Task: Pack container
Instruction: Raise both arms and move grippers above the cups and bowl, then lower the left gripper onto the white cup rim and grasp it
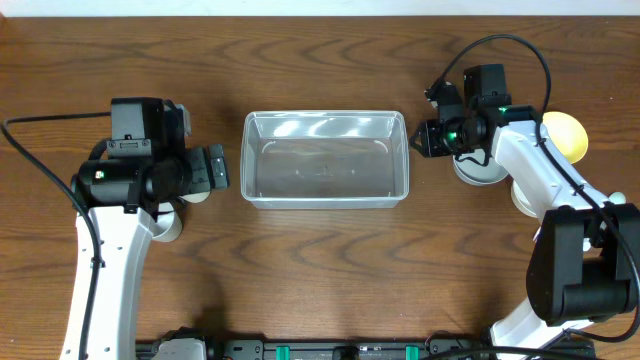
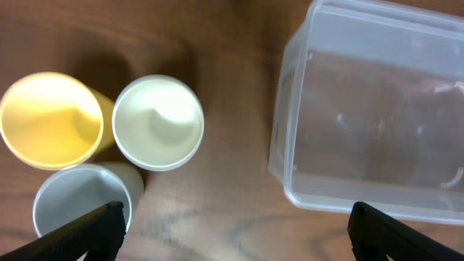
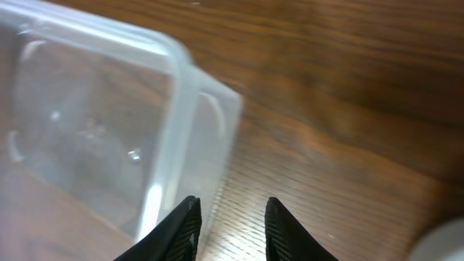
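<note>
At table [image 1: 90, 50] centre, container [image 1: 325, 160]; left claw [image 2: 233, 221] wide apart; right claw [image 3: 230, 217] slightly parted beside container corner, holding nothing

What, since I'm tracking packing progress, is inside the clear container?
Nothing: the container is empty, the table showing through its clear floor. Overhead, nothing covers its inside.

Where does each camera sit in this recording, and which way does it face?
Overhead: fixed above the table, looking straight down at the container; both arms show, with the left hand and right hand flanking it.
Left wrist: on the left arm, looking down at a yellow cup, a white cup, a pale cup and the container's end; its fingertips show in the bottom corners.
Right wrist: on the right arm, looking down at a container corner and the table; its fingers show at the bottom.
Shared: all three views see the container.
</note>
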Available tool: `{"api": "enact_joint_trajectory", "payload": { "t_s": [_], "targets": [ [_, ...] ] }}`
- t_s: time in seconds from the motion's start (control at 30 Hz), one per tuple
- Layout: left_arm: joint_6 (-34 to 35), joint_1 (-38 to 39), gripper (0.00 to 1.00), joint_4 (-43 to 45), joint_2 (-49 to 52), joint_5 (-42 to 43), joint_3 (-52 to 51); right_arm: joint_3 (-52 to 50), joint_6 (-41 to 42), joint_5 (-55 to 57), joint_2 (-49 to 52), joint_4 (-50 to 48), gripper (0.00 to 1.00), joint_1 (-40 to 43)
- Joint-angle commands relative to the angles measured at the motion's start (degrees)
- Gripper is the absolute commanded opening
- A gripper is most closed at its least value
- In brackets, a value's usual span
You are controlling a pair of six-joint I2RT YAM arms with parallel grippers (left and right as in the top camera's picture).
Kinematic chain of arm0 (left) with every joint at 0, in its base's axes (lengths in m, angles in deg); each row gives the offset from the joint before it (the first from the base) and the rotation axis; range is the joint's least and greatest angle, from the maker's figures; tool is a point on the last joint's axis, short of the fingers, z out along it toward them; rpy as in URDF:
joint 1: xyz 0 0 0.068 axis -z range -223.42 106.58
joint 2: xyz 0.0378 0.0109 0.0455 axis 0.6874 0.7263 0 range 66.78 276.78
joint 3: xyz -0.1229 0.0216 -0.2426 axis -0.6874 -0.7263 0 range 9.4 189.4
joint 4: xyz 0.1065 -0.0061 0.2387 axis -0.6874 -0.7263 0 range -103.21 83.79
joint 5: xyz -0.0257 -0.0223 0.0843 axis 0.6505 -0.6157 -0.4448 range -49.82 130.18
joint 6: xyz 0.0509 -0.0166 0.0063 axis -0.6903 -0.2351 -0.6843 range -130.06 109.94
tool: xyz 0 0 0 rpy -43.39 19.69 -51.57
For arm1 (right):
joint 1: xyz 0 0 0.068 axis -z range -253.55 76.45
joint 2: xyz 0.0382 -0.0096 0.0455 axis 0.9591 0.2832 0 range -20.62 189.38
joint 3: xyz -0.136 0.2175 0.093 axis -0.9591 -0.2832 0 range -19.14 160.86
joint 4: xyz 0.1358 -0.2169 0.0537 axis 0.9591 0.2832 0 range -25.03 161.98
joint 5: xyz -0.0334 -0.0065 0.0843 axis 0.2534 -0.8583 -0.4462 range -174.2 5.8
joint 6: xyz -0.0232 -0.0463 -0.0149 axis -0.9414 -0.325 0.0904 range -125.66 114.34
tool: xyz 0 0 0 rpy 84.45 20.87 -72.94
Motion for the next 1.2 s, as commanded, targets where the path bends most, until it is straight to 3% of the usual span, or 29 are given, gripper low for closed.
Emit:
{"api": "enact_joint_trajectory", "payload": {
  "t_s": [0.0,0.1,0.3,0.57,0.9,1.07,1.17],
  "targets": [
    [0.3,-0.4,0.98,3.4,0.3,-0.3,0.7,1.0,8.9,12.9,0.0,0.5,0.33,-0.9],
    [1.0,-0.9,0.98,6.3,1.1,-0.9,0.7,1.0,13.5,18.1,0.0,2.4,0.35,0.0],
    [3.9,-1.4,0.99,6.8,7.3,-6.6,0.7,0.9,13.2,18.2,0.0,4.8,0.38,0.5],
    [3.9,-1.4,0.99,9.8,19.6,-6.8,0.7,0.9,13.2,18.2,0.0,6.5,0.40,0.5],
    [3.9,-1.4,0.99,9.0,27.8,-6.7,0.7,0.9,12.4,18.2,0.0,7.3,0.39,0.5],
    [3.9,-1.4,0.79,8.8,28.2,-6.7,0.7,0.9,12.2,18.3,0.0,7.3,0.39,0.5],
    [3.9,-1.4,0.62,8.7,28.2,-6.7,0.7,0.9,12.2,18.3,0.0,7.5,0.39,0.5]
  ]
}}
